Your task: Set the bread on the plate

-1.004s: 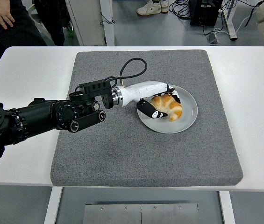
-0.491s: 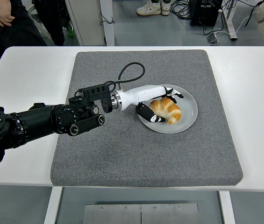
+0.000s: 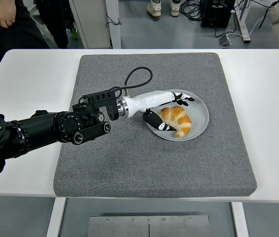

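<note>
A golden croissant [image 3: 179,118] lies on a round grey plate [image 3: 198,122] at the middle right of the grey mat. My left hand [image 3: 169,109], white with black fingertips, is at the plate's left side. Its fingers are spread around the croissant's left end, thumb [image 3: 155,121] in front and fingers [image 3: 182,98] behind, loose and apart from the bread. The black left arm reaches in from the left edge. The right arm is out of view.
The grey mat [image 3: 129,163] covers the middle of the white table [image 3: 25,79]. A black cable [image 3: 134,78] loops up from the wrist. A person [image 3: 6,19] stands at the top left behind the table.
My left hand has let go of the croissant, opened and drawn back slightly to the left. The croissant rests on the plate.
</note>
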Motion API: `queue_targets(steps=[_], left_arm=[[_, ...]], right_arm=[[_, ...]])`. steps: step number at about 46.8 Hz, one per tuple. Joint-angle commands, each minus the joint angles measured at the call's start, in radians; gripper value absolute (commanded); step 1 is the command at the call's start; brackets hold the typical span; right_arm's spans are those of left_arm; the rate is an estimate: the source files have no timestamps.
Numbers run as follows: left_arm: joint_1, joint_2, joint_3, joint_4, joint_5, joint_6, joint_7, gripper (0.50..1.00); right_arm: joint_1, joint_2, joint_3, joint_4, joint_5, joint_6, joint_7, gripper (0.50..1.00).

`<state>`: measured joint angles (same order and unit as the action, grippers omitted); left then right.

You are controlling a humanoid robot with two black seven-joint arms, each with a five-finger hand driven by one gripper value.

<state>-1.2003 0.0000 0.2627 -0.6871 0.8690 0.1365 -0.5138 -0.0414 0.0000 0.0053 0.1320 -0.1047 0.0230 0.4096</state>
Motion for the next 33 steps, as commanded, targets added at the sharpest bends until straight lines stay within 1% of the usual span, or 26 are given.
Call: queue_targets(steps=[1,6,12,21,25,29,33], left_arm=[[-0.005,0.0,-0.016,-0.002,-0.01,-0.002,0.003,0.866],[-0.01,0.0,-0.043,-0.002,-0.056,-0.011,0.006,0.874],[-0.019,0.0,-0.043,-0.003,-0.122,-0.012,0.008,0.895],[-0.018,0.0,-0.046,-0.005,-0.134,-0.012,0.008,0.918],[-0.018,0.0,-0.074,-0.005,-0.136,-0.015,0.008,0.922],[-0.018,0.0,-0.123,-0.006,-0.136,-0.037,0.011,0.924],[-0.018,0.0,-0.2,-0.006,-0.136,-0.078,0.027,0.924]], right_arm=[[0.0,0.0,0.001,0.0,-0.001,0.0,0.0,1.0],[0.0,0.0,-0.001,0.0,0.0,0.0,0.0,1.0],[0.0,0.0,-0.001,0.001,-0.001,0.0,0.0,1.0],[0.0,0.0,-0.001,0.001,0.0,0.0,0.0,1.0],[0.0,0.0,-0.001,0.0,-0.001,0.0,0.0,1.0],[0.0,0.0,-0.001,0.001,0.0,0.0,0.0,1.0],[0.0,0.0,-0.001,0.001,0.0,0.0,0.0,1.0]])
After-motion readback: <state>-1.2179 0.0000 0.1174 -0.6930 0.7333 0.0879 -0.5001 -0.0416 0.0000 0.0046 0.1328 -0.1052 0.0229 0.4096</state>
